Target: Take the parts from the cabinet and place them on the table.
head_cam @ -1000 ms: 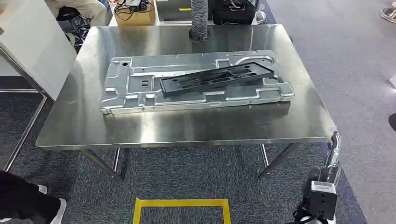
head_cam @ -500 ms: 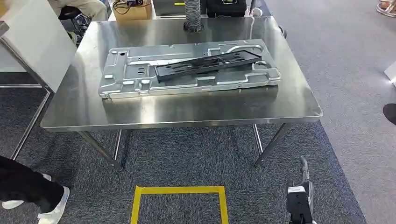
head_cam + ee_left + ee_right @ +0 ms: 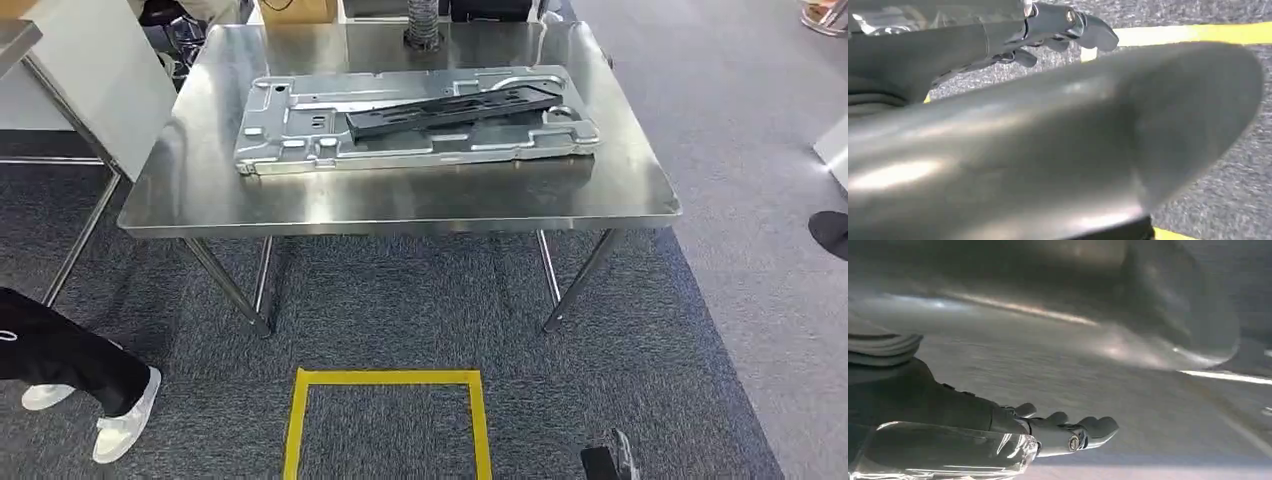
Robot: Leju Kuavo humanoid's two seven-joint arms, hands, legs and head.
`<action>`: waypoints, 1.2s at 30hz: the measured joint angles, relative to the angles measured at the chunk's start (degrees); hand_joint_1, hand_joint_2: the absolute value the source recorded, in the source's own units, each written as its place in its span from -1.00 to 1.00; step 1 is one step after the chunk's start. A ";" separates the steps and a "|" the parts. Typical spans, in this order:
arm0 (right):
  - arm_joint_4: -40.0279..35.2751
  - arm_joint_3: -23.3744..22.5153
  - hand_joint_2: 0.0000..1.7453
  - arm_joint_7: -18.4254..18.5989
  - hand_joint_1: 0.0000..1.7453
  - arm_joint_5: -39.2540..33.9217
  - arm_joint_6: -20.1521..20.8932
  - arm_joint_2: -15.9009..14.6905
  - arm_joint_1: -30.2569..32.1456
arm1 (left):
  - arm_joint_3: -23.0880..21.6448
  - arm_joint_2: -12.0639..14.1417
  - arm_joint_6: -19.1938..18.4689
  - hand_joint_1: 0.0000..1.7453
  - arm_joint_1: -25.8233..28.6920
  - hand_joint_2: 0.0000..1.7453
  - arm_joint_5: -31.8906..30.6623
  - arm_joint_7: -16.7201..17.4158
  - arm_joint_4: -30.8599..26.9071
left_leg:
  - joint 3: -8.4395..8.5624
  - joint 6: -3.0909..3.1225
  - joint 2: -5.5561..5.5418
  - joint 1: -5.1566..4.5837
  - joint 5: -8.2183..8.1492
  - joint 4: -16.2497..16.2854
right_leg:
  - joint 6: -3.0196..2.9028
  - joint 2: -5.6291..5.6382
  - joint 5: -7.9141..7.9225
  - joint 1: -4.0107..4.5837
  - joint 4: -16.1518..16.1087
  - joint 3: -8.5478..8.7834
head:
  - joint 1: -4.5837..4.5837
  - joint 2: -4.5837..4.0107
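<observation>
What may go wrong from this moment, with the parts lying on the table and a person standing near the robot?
1. A person's shoe is on the carpet at the robot's left side. If the robot steps or turns that way, it could strike the person.
2. The black part lies loose and slanted across the silver panel. A bump against the table might make it slide.

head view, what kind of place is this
Probably a factory or robot test workshop: a stainless steel table holding a stamped metal panel with a black bracket, and yellow floor tape on grey carpet.
</observation>
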 joint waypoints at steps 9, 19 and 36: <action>15.99 -0.20 -1.00 14.06 -1.00 3.43 3.52 0.28 -1.13 | 0.13 -0.04 -0.52 -1.00 0.42 -1.00 -0.37 -0.50 0.02 | -4.28 -2.31 -0.05 0.73 -12.74 15.57 | -3.17 -0.42 4.89 0.60 -0.18 -5.77 | -0.59 -0.02; 19.99 -0.11 -1.00 23.19 -1.00 1.55 13.93 0.22 -1.37 | 0.11 0.04 -0.59 -1.00 0.23 -1.00 -1.18 -0.70 0.02 | 11.23 0.03 0.01 0.22 -8.90 -2.22 | -0.74 -0.45 10.27 0.92 2.45 -12.43 | -0.46 -0.02; 20.75 -0.33 -1.00 26.99 -1.00 0.81 19.43 -0.04 -2.37 | 0.13 -0.13 -0.63 -1.00 0.42 -1.00 -1.14 -0.70 0.07 | -0.56 -1.63 0.10 0.46 -3.01 1.60 | -2.98 -0.29 1.98 0.47 -0.75 -1.79 | -0.04 0.00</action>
